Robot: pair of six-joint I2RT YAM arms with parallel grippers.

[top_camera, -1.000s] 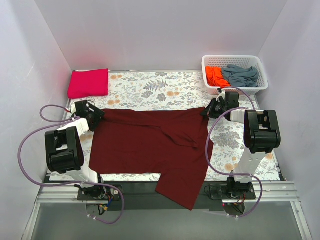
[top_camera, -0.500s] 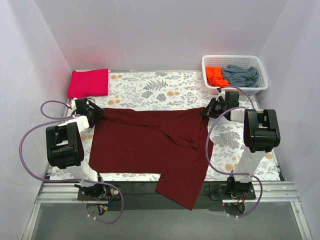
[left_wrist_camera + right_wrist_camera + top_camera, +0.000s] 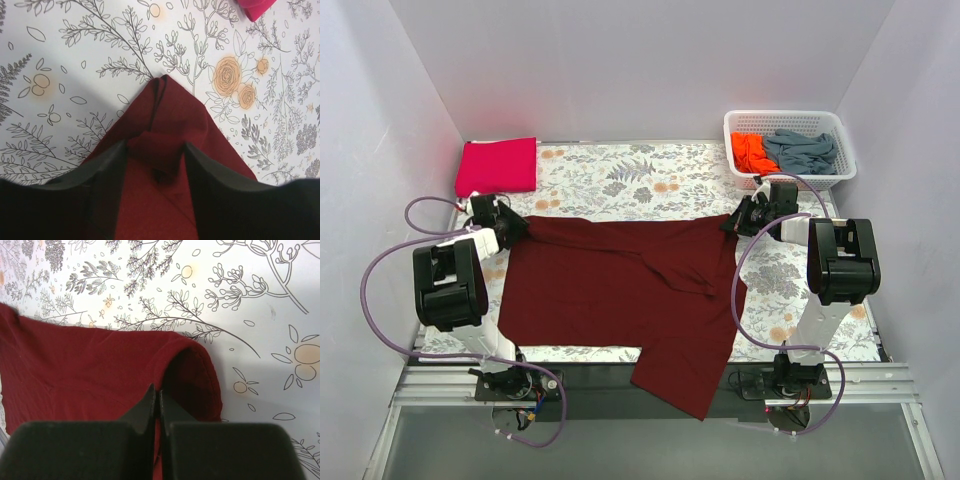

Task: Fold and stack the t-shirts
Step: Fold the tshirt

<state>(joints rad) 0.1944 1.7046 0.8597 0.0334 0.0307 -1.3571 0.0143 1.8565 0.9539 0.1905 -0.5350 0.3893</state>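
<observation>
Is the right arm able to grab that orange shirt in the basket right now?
Probably not yet: its hand is shut on the maroon shirt. The basket sits close, top open.

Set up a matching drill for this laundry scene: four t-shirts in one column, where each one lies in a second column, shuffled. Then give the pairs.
Column one
1. maroon t-shirt
2. magenta-pink t-shirt
3. orange t-shirt
4. grey-blue t-shirt

Column two
A. left part of the white basket
B. spread over the middle of the floral cloth
C. right part of the white basket
D. folded at the far left corner of the floral cloth

Pairs: 1-B, 2-D, 3-A, 4-C
</observation>
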